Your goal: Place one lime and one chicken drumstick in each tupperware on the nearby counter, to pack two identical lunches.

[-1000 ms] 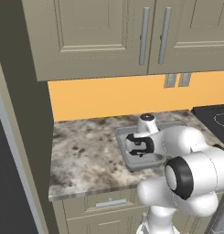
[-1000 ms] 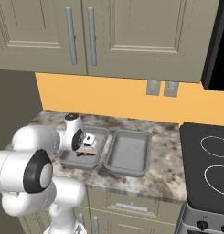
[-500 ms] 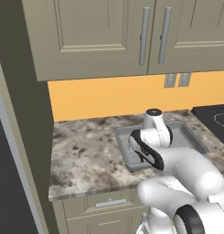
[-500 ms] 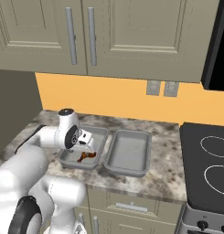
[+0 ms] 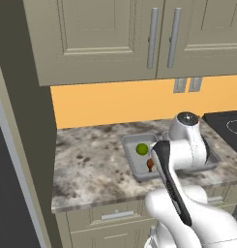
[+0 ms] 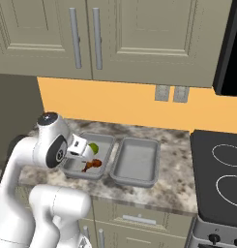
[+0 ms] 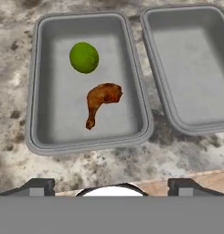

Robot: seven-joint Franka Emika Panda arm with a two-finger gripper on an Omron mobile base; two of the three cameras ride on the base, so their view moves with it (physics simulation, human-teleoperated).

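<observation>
Directly ahead of the tool point(image 7: 111, 183), its two dark fingers spread wide and grasping nothing, lies the near rim of the first tupperware point(image 7: 88, 145), a shallow grey tray with rounded corners resting on the speckled grey-and-brown stone bench point(image 7: 22, 170). Inside it, just beyond that rim, a browned chicken drumstick point(image 7: 101, 103) lies on its side, its thick glazed end toward the middle of the tray and its thin bone end pointing back toward the tool. A little farther on sits a round, matt green lime point(image 7: 84, 57), near the drumstick but apart from it. Off to one side of the tool, almost touching the filled tray along their long rims, is the second tupperware point(image 7: 195, 127), of the same smooth moulded form, with nothing in it; from the right base view the two trays point(image 6: 91, 175) point(image 6: 135, 180) sit side by side between the arm and the black stovetop point(image 6: 217, 180). One lunch looks packed, the other not begun. The risks from here appear to be these: a low sweep of the released tool could catch the raised rim and shove the light tray across the polished stone; the lime, being round, could roll if the tray is jolted; and a careless second trip could drop food into the already filled tray, leaving the lunches unequal.
</observation>
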